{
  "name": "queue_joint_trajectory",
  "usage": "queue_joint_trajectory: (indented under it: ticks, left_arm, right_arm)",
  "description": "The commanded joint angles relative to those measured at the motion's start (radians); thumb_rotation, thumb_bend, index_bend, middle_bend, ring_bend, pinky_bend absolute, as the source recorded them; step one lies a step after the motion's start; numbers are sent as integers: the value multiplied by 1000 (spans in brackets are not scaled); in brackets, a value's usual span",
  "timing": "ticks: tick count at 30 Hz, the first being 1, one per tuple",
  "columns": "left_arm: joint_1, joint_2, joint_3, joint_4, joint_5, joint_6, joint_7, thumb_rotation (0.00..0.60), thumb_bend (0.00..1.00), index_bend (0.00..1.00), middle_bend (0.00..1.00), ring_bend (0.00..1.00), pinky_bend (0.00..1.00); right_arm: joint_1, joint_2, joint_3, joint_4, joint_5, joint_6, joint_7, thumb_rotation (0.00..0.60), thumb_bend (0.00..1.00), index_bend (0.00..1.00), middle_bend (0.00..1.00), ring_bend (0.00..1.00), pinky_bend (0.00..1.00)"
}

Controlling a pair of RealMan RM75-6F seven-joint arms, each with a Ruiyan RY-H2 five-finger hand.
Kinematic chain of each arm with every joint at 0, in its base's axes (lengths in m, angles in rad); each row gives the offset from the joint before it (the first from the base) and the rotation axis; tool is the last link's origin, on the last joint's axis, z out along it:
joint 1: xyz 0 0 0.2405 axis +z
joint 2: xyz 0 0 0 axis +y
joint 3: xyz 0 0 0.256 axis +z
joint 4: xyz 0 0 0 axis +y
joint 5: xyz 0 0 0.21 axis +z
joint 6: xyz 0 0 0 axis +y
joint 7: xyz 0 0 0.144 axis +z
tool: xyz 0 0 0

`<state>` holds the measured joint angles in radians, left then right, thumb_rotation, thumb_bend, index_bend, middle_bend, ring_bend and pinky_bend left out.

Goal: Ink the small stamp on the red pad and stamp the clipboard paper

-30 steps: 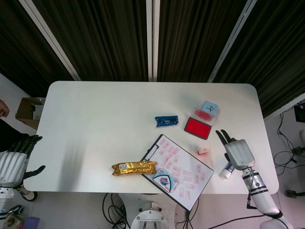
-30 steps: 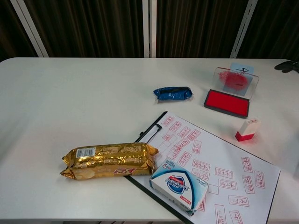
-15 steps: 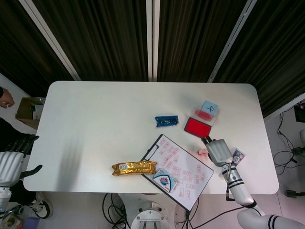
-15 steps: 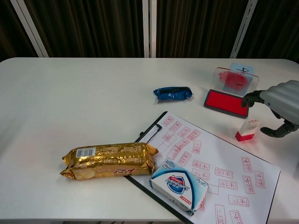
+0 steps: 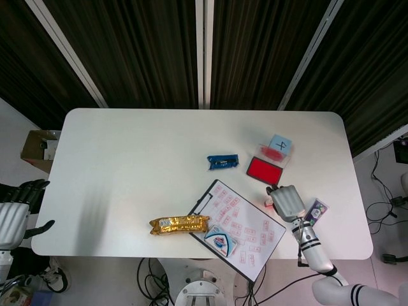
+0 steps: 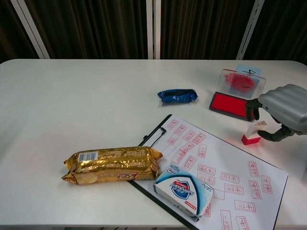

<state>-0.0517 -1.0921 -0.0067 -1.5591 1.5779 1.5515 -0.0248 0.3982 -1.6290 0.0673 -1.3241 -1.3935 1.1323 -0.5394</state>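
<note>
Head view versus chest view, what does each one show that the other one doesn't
Only the head view shows the left hand off the table's left edge, the cardboard box on the floor, and the small packet beside the right wrist. Only the chest view shows the right hand's fingers curled down around the small stamp, plus readable wrapper labels. Both show the red pad, clipboard, blue packet, gold biscuit pack and soap box.

Glossy gold foil packet [image 6: 112,164]; matt white table [image 6: 72,96]; paper on clipboard [image 6: 225,177].
</note>
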Motion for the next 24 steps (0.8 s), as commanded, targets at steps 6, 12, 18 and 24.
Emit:
queue_joint_trajectory:
  ticks: [6, 12, 18, 24]
  left_arm:
    - [3, 1, 0, 1, -2, 2, 1, 600, 0, 176, 170, 156, 253]
    - [4, 1, 1, 3, -2, 2, -1, 600, 0, 176, 170, 155, 253]
    - [5, -2, 1, 9, -5, 1, -7, 600, 0, 176, 171, 155, 253]
    - [5, -4, 0, 16, -6, 0, -15, 600, 0, 176, 171, 155, 253]
  right_arm:
    - [0, -20, -8, 34, -1, 7, 26, 600, 247, 504, 456, 646, 867]
    - [4, -37, -11, 64, -20, 23, 55, 600, 257, 524, 466, 646, 868]
    - [9, -47, -14, 79, -20, 18, 56, 600, 260, 545, 479, 646, 867]
    - [13, -56, -16, 92, -23, 18, 60, 600, 270, 584, 513, 646, 867]
